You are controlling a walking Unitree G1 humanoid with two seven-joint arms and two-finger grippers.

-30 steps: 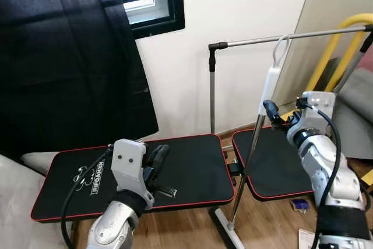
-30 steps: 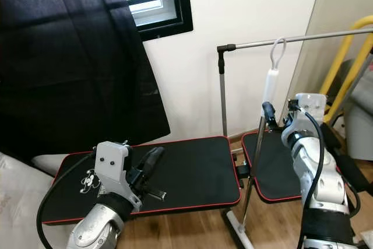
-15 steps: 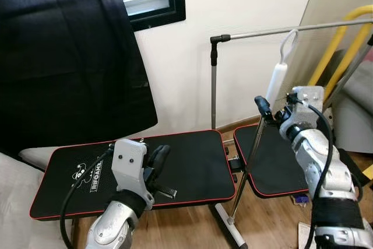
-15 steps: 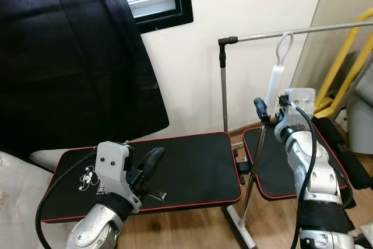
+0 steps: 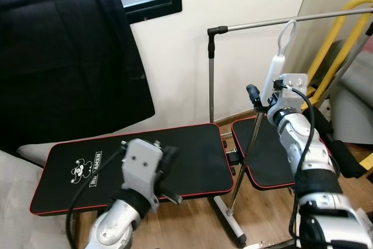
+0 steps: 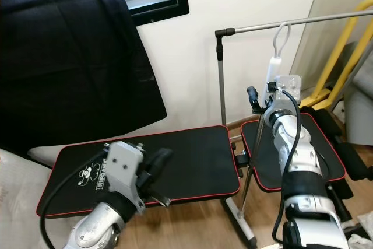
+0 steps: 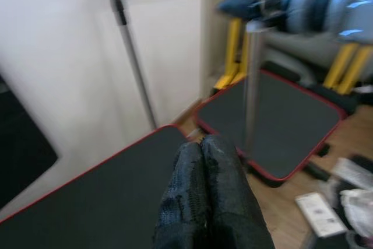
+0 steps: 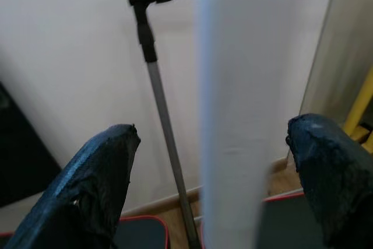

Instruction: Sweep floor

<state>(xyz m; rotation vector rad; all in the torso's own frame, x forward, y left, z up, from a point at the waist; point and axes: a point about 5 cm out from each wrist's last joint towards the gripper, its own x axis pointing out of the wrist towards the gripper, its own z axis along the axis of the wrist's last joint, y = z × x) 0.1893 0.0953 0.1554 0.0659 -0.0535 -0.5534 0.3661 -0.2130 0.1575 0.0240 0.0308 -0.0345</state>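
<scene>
A broom hangs by its white handle (image 5: 275, 74) from a metal rail (image 5: 262, 24), its silver pole (image 5: 247, 150) slanting down to the head (image 5: 228, 224) on the wood floor. My right gripper (image 8: 213, 144) is open at the handle's lower end. In the right wrist view the white handle (image 8: 245, 115) stands between the two spread black fingers (image 8: 99, 185), and I cannot tell if they touch it. My left gripper (image 7: 204, 147) is shut on nothing, held low over the black bench pad (image 5: 87, 167).
The rail's upright post (image 5: 211, 86) stands against the white wall. A second black pad (image 5: 271, 164) lies under the broom pole. A yellow frame (image 5: 344, 39) and grey gear stand at the right. A black curtain (image 5: 58, 56) covers the left. Small litter lies on the floor (image 7: 317, 211).
My right gripper has moved to the left beside the white handle. The left arm has shifted slightly to the right. The camera has also moved a little.
</scene>
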